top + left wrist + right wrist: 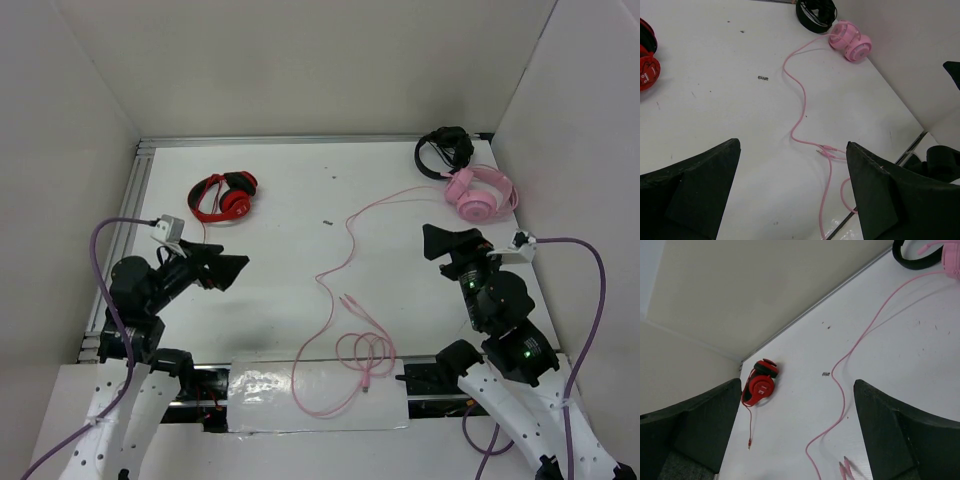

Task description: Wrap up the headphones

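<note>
The pale-pink headphones (pixel 480 193) lie at the back right of the white table, by the right wall; they also show in the left wrist view (pixel 851 42) and at the top corner of the right wrist view (pixel 952 260). Their thin pink cable (pixel 345 245) snakes toward the front and ends in loose loops (pixel 362 355) near the table's front edge, with two plugs (pixel 827 150) lying mid-table. My left gripper (pixel 232 270) hovers open at the left, far from the headphones. My right gripper (pixel 436 243) hovers open just in front of them. Both hold nothing.
Red-and-black headphones (pixel 225 197) lie at the back left. Black headphones (pixel 443 150) sit in the back right corner, touching the pink pair. White walls enclose three sides. A clear taped patch (pixel 320 395) covers the front edge. A small dark speck (pixel 327 222) lies mid-table.
</note>
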{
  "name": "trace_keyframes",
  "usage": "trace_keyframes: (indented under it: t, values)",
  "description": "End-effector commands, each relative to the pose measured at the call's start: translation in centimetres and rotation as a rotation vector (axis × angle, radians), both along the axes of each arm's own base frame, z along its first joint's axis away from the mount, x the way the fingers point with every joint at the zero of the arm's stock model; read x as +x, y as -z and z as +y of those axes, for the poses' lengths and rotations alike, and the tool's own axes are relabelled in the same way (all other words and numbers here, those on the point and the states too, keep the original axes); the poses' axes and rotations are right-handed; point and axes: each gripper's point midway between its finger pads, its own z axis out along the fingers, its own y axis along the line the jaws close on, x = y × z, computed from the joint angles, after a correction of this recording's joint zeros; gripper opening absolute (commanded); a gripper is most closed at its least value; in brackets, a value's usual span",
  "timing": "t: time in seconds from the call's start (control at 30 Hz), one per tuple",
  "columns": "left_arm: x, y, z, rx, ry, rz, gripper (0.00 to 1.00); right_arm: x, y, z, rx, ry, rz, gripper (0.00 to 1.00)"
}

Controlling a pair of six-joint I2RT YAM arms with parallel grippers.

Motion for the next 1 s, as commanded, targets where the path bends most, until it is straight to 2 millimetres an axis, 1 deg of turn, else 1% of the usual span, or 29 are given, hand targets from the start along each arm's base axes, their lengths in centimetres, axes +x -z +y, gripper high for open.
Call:
trace_keyframes:
  t: [0.0,0.03,0.07,0.1,0.13,0.2,0.23,0.27,0.3,0.33,0.37,0.4,0.43,0.47,0.5,0.53,0.57,0.6,0.63,0.67,0.7,0.73,0.77,0.8,0.83,0.87,0.9,0.93,0.97]
  values:
    - [-0.2,-0.9,0.3,-0.032,-0.037,0.001,0.99,-0.3,-2.2,-0.3,0.007,0.002,-0.066,1.0]
    - [-0.3,-0.8,0.4,-0.046,-0.048,0.014,0.99,-0.1,-1.8,-0.3,0.075,0.016,-0.049,1.0]
    - [-0.5,-0.5,0.4,-0.047,-0.042,0.021,0.99,0.1,-1.2,-0.9,0.095,0.061,-0.035,1.0]
    - [-0.6,-0.3,0.2,-0.041,-0.031,0.013,0.99,0.5,-0.5,-0.8,0.074,0.068,-0.025,1.0]
    - [-0.9,-0.4,0.1,-0.037,-0.019,-0.008,0.99,0.8,-0.3,-0.9,0.013,0.069,-0.025,1.0]
    - [-0.9,-0.5,0.3,-0.045,-0.03,-0.015,0.99,1.9,0.4,-1.2,-0.061,0.107,0.042,1.0]
    - [-0.9,-0.5,0.3,-0.045,-0.034,-0.016,0.99,2.3,0.9,-1.5,-0.042,0.15,0.086,1.0]
    - [-0.9,-0.5,0.5,-0.045,-0.047,-0.013,0.99,2.3,2.1,-3.2,-0.075,0.249,0.162,1.0]
    - [-0.8,-0.5,0.7,-0.047,-0.059,-0.01,0.99,3.3,2.1,-3.2,-0.105,0.283,0.217,1.0]
    - [-0.8,-0.5,0.6,-0.047,-0.058,-0.011,0.99,3.3,2.9,-3.5,-0.13,0.309,0.271,1.0]
    - [-0.8,-0.3,0.6,-0.047,-0.055,-0.007,0.99,3.6,2.1,-4.1,-0.124,0.364,0.276,1.0]
    - [-0.8,-0.1,0.5,-0.049,-0.052,0.001,0.99,4.5,3.1,-4.0,-0.119,0.402,0.321,1.0]
    - [-0.7,0.1,0.6,-0.049,-0.056,0.008,0.99,4.7,3.5,-4.7,-0.13,0.445,0.346,1.0]
    - [-0.7,0.2,0.6,-0.049,-0.061,0.022,0.99,5.3,3.2,-5.1,-0.13,0.474,0.349,1.0]
    - [-0.5,0.5,0.8,-0.056,-0.076,0.045,0.99,5.8,3.5,-5.5,-0.126,0.489,0.368,1.0]
    - [-0.4,0.5,0.9,-0.056,-0.084,0.052,0.99,6.8,4.3,-7.1,-0.122,0.545,0.416,1.0]
    - [-0.3,0.5,1.0,-0.056,-0.09,0.058,0.99,7.4,4.2,-7.5,-0.102,0.547,0.429,1.0]
    - [-0.2,0.8,0.9,-0.054,-0.089,0.071,0.99,8.9,5.3,-7.0,-0.104,0.485,0.467,1.0]
    - [-0.3,0.8,0.8,-0.053,-0.08,0.069,0.99,9.8,5.7,-7.4,-0.088,0.474,0.48,1.0]
    - [-0.3,1.0,0.7,-0.051,-0.074,0.072,0.99,10.4,5.7,-9.8,-0.06,0.524,0.492,1.0]
    - [-0.3,1.0,0.6,-0.049,-0.066,0.068,0.99,11.1,6.3,-10.0,-0.036,0.494,0.525,1.0]
    - [-0.4,1.1,0.5,-0.048,-0.053,0.072,0.99,11.9,8.1,-11.3,-0.023,0.52,0.597,1.0]
    - [-0.4,1.2,0.3,-0.047,-0.044,0.075,0.99,12.4,7.5,-13.7,0.0,0.574,0.599,1.0]
    - [-0.4,1.2,0.3,-0.048,-0.04,0.075,0.99,13.2,7.7,-14.4,0.014,0.574,0.61,1.0]
    - [-0.5,1.4,0.2,-0.049,-0.032,0.081,0.99,14.4,9.6,-15.5,0.015,0.587,0.667,1.0]
    - [-0.4,1.5,0.1,-0.048,-0.031,0.083,0.99,15.1,9.3,-17.6,0.029,0.623,0.669,1.0]
    - [-0.5,1.6,0.1,-0.049,-0.029,0.087,0.99,15.5,10.0,-18.2,0.039,0.621,0.716,1.0]
    - [-0.4,1.5,0.2,-0.048,-0.035,0.087,0.99,17.6,10.8,-18.9,0.055,0.604,0.76,1.0]
    - [-0.3,1.7,0.2,-0.047,-0.039,0.095,0.99,18.2,11.7,-19.7,0.057,0.618,0.799,1.0]
